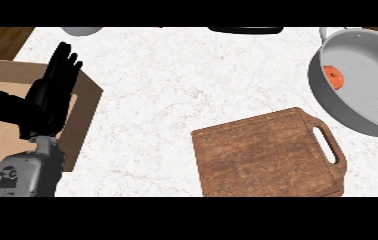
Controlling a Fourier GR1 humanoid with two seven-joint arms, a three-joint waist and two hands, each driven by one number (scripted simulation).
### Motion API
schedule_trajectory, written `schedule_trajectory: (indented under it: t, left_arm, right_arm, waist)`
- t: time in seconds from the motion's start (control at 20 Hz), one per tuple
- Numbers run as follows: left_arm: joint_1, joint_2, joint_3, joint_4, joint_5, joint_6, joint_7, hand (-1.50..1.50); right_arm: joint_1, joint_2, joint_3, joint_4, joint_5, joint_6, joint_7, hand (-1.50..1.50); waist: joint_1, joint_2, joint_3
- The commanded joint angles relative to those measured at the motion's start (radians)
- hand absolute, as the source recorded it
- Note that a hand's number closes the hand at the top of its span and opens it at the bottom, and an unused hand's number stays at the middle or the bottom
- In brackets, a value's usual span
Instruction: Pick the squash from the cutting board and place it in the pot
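and here we are, looking steeply down on the white marbled table (184, 84). over on the left we have the left hand (46, 101), black, standing with its fingers (63, 66) straight and pointing up the view, close together, leaning a touch to the right. it is released, nothing in it, nothing curled. below it the grey forearm (31, 171) comes in from the lower left corner, rising nearly straight up to the wrist. the hand hangs over a brown box (83, 114) that sits at the table's left edge, and whether it touches the box we cannot tell.

now across to the right side: the grey pot (362, 59) lies against the right edge, partly cut off by the view, and inside it, by its left wall, we see the squash (334, 77), a small orange-red rounded thing. it is in the pot, well apart from the hand. just below and left of the pot lies the wooden cutting board (266, 159), turned slightly, its handle slot (329, 145) on the end nearest the pot. the board's corner comes near the pot's rim; whether they touch we cannot tell.

along the top edge, a grey rounded thing (81, 31) at the left and a flat black thing (246, 29) further right, both mostly cut off.
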Motion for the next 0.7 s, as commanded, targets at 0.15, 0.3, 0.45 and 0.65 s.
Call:
schedule_trajectory:
  t: [0.15,0.3,0.45,0.65]
  left_arm:
    - [-0.005,0.006,0.012,0.002,0.011,-0.005,0.007,0.00]
    - [0.020,-0.001,0.014,0.014,0.019,-0.020,-0.038,0.00]
    - [-0.001,-0.011,-0.006,-0.012,-0.003,0.005,0.000,0.00]
    - [0.008,-0.001,-0.003,-0.011,-0.001,-0.007,-0.008,0.00]
  right_arm:
    - [0.057,-0.097,-0.022,0.007,-0.027,0.174,-0.043,-1.50]
    - [0.075,-0.106,-0.020,-0.010,-0.029,0.190,-0.056,-1.50]
    - [0.091,-0.114,-0.014,-0.025,-0.028,0.204,-0.060,-1.50]
    - [0.114,-0.104,-0.012,-0.030,-0.032,0.192,-0.058,-1.50]
  waist:
    - [-0.001,0.004,0.004]
    - [-0.001,0.004,0.003]
    - [-0.002,0.001,0.005]
    - [0.007,0.005,0.007]
